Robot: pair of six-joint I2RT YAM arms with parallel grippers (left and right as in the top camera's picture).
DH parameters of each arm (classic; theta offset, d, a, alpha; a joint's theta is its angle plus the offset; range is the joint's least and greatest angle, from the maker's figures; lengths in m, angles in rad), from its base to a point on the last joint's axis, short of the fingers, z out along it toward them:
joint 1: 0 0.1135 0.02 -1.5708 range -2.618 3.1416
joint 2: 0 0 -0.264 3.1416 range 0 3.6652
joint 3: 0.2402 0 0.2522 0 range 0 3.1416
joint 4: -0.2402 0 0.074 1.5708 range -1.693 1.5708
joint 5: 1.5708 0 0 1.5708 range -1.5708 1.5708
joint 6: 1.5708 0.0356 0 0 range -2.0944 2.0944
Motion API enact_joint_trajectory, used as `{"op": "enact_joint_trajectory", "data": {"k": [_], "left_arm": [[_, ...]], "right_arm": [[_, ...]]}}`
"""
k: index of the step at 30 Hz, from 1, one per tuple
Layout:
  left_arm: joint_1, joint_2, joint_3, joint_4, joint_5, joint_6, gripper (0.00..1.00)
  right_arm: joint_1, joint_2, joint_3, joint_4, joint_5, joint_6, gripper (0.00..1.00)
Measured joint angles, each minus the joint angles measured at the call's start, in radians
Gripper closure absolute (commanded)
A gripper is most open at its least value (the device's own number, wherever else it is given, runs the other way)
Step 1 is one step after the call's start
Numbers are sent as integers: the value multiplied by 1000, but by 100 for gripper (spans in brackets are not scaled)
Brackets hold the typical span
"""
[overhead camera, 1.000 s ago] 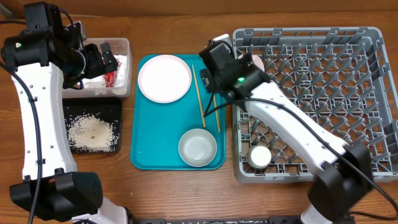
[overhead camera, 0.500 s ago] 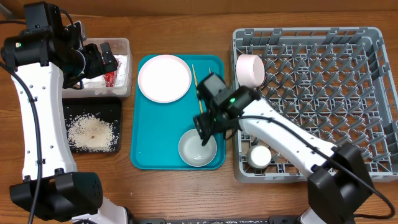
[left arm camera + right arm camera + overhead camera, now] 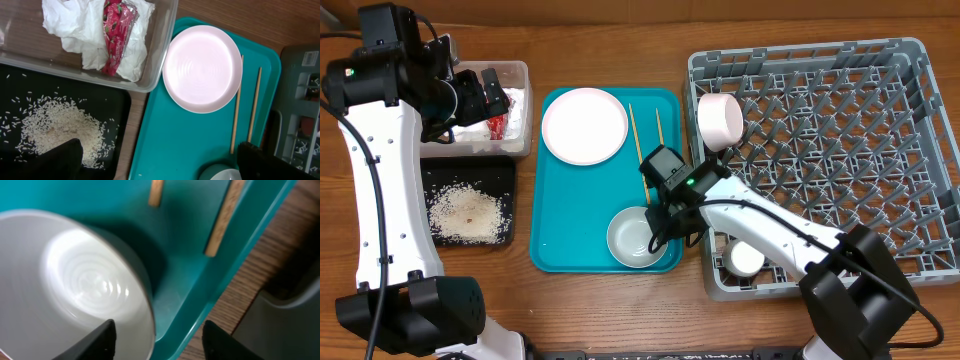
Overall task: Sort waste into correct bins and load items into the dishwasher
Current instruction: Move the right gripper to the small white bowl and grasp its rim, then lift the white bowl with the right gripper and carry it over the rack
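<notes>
A white round ceramic bowl (image 3: 638,237) sits in the near right corner of a teal rectangular plastic tray (image 3: 565,215) on the brown wooden surface (image 3: 610,50). The right arm's jaws straddle the bowl's right rim, part open. In the right wrist view one dark finger (image 3: 102,339) is over the inside of the bowl and the other is outside it, above the tray's edge, with a gap to the rim on each side. Beyond the bowl on the same tray lie two thin wooden chopsticks (image 3: 637,140), side by side and roughly parallel. A large pale pink round plate (image 3: 584,126) fills the tray's far left corner. To the right stands the large square grey plastic dish rack (image 3: 800,50) with its upright pegs. A small pale pink cup lies on its side near the rack's far left corner, and a small white cup (image 3: 744,258) sits at its near left corner. At the far left, a clear rectangular plastic tub (image 3: 525,70) holds a crumpled white napkin (image 3: 90,30) and a red shiny scrap (image 3: 117,30). Just nearer, a shallow black rectangular tray (image 3: 505,165) holds loose whitish rice-like crumbs (image 3: 468,212). The left arm's jaws hang wide open above the tub, holding nothing.
</notes>
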Motion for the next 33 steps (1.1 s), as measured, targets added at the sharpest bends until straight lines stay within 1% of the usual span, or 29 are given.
{"op": "enact_joint_trajectory", "data": {"k": [4,6,9,12,15,18,20,22,23,24,26,29,31,33], "left_arm": [[0,0,0,0,0,0,0],[0,0,0,0,0,0,0],[0,0,0,0,0,0,0],[0,0,0,0,0,0,0],[0,0,0,0,0,0,0],[0,0,0,0,0,0,0],[0,0,0,0,0,0,0],[0,0,0,0,0,0,0],[0,0,0,0,0,0,0],[0,0,0,0,0,0,0],[0,0,0,1,0,0,0],[0,0,0,0,0,0,0],[0,0,0,0,0,0,0],[0,0,0,0,0,0,0]], "right_arm": [[43,0,0,9,32,7,67],[55,0,-1,8,45,10,82],[58,0,-1,6,63,24,96],[56,0,6,-12,84,52,96],[56,0,54,-81,100,78,96],[55,0,173,-170,142,104,96],[52,-7,279,-233,203,129,96],[47,-27,373,-312,299,162,96],[43,-56,432,-372,394,195,96],[40,-69,445,-383,426,208,96],[31,-109,481,-457,562,272,96],[2,-158,491,-617,769,418,96],[-18,-160,490,-673,845,499,96],[-38,-155,490,-693,902,591,96]]}}
